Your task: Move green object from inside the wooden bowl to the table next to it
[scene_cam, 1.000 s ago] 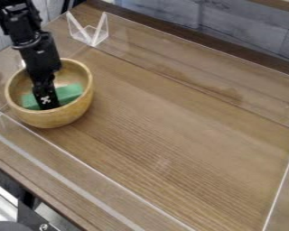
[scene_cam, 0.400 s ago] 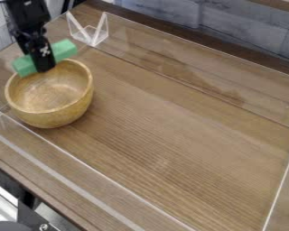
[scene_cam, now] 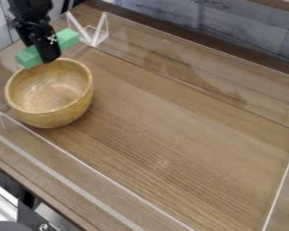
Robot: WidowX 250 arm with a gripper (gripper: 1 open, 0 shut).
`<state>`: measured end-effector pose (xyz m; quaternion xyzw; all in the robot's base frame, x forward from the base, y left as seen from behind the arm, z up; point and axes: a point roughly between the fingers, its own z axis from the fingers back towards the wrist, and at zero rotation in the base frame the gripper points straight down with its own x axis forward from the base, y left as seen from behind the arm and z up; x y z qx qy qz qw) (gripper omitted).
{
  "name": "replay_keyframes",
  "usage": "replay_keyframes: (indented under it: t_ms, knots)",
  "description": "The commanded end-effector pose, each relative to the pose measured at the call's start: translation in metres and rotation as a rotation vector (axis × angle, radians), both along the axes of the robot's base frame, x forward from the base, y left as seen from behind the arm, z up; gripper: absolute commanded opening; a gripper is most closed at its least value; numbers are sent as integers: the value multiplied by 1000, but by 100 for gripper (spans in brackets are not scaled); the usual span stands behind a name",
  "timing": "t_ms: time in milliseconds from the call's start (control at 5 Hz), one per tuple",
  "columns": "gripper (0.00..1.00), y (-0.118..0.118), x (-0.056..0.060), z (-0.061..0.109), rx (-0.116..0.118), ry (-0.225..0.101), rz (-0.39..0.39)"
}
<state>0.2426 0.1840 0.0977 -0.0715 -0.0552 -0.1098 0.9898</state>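
Observation:
My gripper [scene_cam: 46,50] hangs above the far rim of the wooden bowl [scene_cam: 48,94], shut on the green object [scene_cam: 65,41]. The green block is a bright bar held crosswise in the black fingers, its ends sticking out on both sides, lifted clear of the bowl. The bowl sits at the left of the table [scene_cam: 172,135] and its pale inside holds nothing. The arm rises out of the top left corner of the view.
Clear acrylic walls [scene_cam: 93,32] ring the tabletop, with a corner bracket just behind the gripper. The near wall [scene_cam: 111,203] runs along the front edge. Bare wood-grain surface stretches to the right of the bowl.
The gripper has lifted the green block out of the bowl and carried it up and slightly back-right. The bowl now holds nothing and has stayed in place.

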Motion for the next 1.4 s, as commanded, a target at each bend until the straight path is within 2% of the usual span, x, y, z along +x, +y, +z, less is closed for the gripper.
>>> replay_keyframes:
  t_ms: [0, 400, 800, 1200]
  knots:
    - [0, -1, 11, 31, 61, -92, -14]
    - [0, 6, 9, 25, 52, -105, 51]
    - [0, -20, 17, 4, 30, -119, -57]
    - [0, -17, 16, -8, 12, -113, -108]
